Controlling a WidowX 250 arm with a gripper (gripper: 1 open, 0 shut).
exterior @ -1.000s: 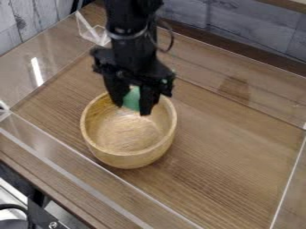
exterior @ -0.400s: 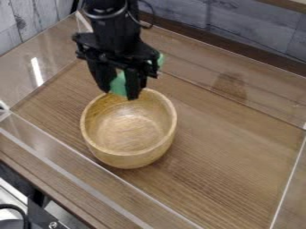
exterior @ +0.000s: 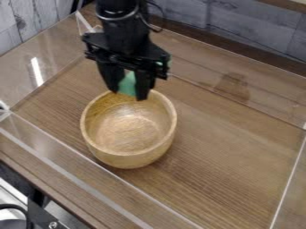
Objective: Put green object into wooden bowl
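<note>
Nearest the camera a clear plastic wall (exterior: 143, 192) is seen fencing the wooden table (exterior: 239, 134), presumably so nothing can slide off the work area. Just behind it the wooden bowl (exterior: 128, 131) is set upright on the table, mouth up, nothing visible inside it; as the drop target it is left wide open from above. Over the bowl's far rim the gripper (exterior: 127, 87) is pointed straight down, and its fingers are pressed together on the green block (exterior: 125, 85), which is pinched between them with only part of its green face showing. The block is carried in the air, clear of the bowl, above the far edge rather than over the centre. It is judged that the steep downward hold is kept so the block can be lowered or dropped straight in without snagging the thick rim. Release is not yet done; a small shift toward the bowl's middle looks needed first. Furthest back, a grey planked wall (exterior: 239, 27) is seen.
</note>
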